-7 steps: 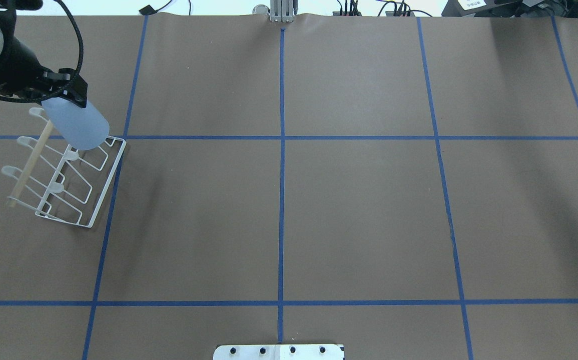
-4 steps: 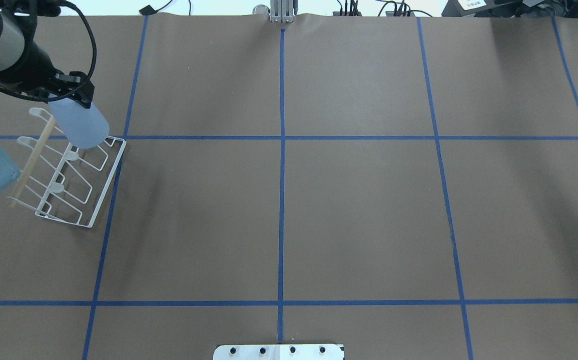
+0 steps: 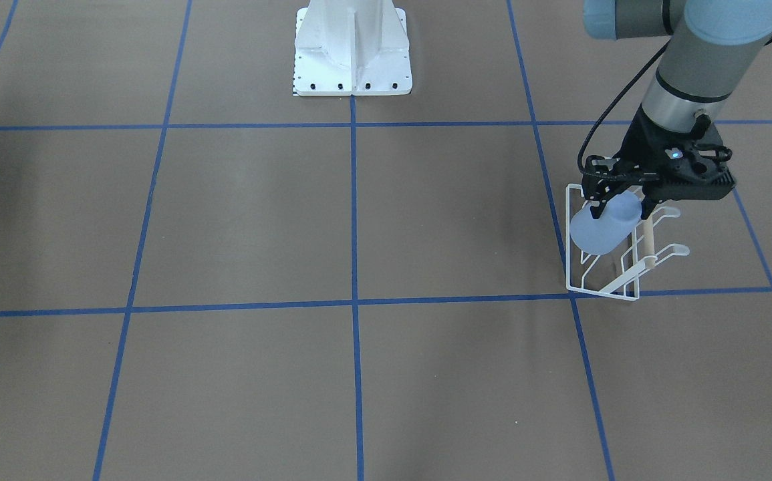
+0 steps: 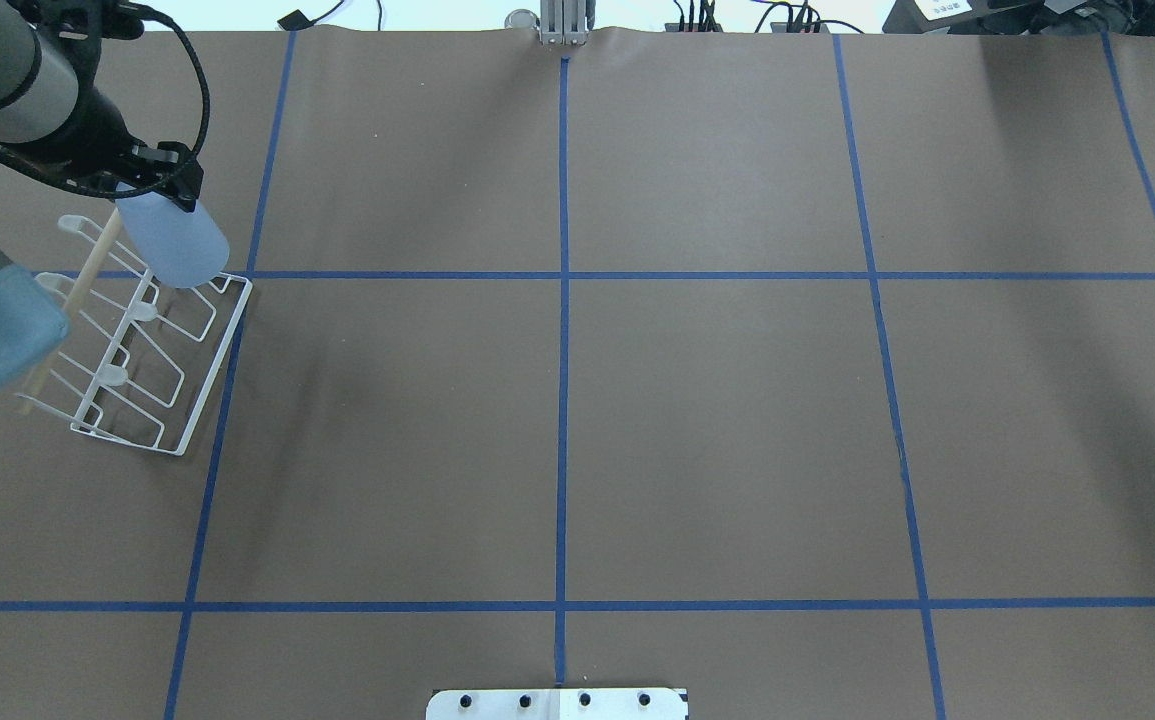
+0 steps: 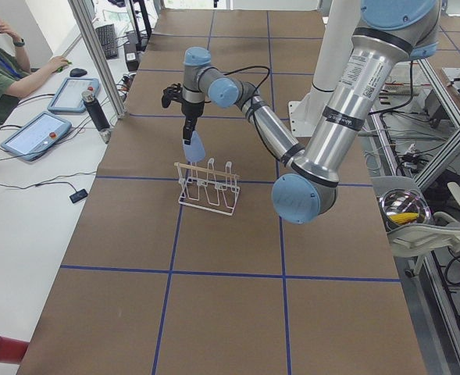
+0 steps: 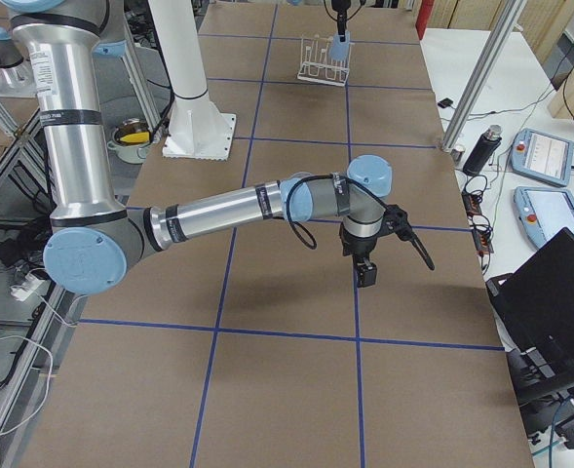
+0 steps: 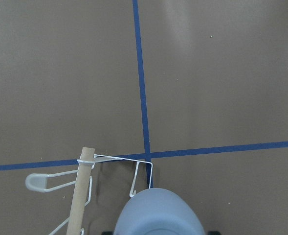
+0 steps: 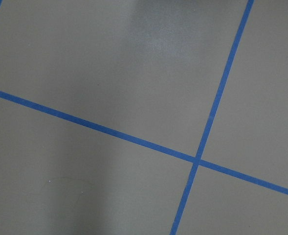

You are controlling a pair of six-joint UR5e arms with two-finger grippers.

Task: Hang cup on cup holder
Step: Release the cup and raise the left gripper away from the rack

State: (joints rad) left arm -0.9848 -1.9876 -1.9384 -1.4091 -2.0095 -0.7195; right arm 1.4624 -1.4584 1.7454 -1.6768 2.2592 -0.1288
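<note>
One cup holder (image 3: 647, 244) prong seems hidden behind the cup (image 3: 601, 230) the left hand (image 3: 619, 200) clamps.

A light blue plastic tumbler (image 4: 172, 245) is hovering tilted over one end of a white wire rack with a wooden top rod (image 4: 92, 268), standing on the table (image 4: 637, 400).

The cup holder (image 4: 114, 375) blocks low passes at the left edge of the surface (image 4: 697, 420). The left tool (image 4: 159, 190) holds the cup (image 4: 175, 248) over its far end. Rightward the surface lies open.
</note>
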